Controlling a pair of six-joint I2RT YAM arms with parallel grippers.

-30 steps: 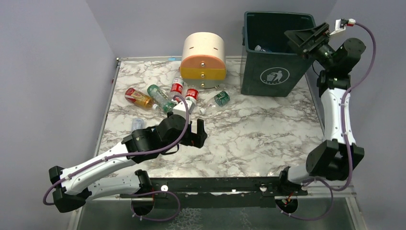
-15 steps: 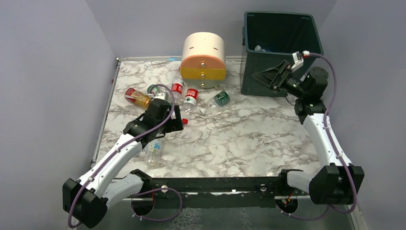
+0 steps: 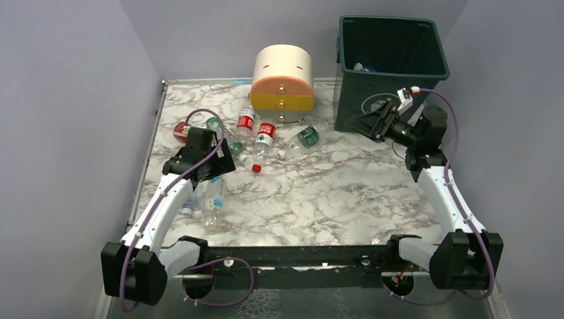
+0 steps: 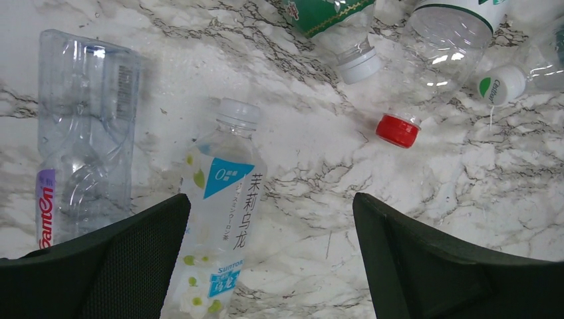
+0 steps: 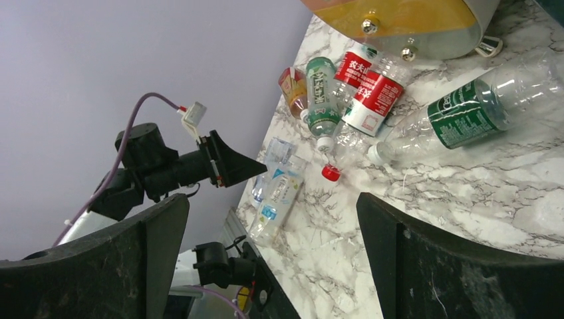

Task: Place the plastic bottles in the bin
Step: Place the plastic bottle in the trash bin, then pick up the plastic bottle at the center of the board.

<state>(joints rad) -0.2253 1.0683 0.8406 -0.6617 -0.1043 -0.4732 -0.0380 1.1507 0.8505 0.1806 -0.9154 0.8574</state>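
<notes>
1. Left hand (image 4: pixel 271 199): released, jaws wide, empty, above the left side of the bench (image 3: pixel 346 193).
2. Blue-labelled bottle (image 4: pixel 223 226): white cap, lying flat under that hand; reads "茉莉乌龙" and "SUNTORY".
3. Flattened clear bottle (image 4: pixel 83 133): just beside it; label reads "GanTen".
4. Red cap (image 4: pixel 398 129); white-green cap (image 4: pixel 500 84), reads "Cestbon".
5. Red-labelled bottles (image 5: pixel 376 93): "农夫" legible. Green-labelled bottle (image 5: pixel 465 113): writing too small.
6. Right hand (image 5: pixel 271 199): released, empty, before the bin.
7. Bin (image 3: pixel 389 20): dark green, far right; one bottle inside (image 3: pixel 362 67).
</notes>
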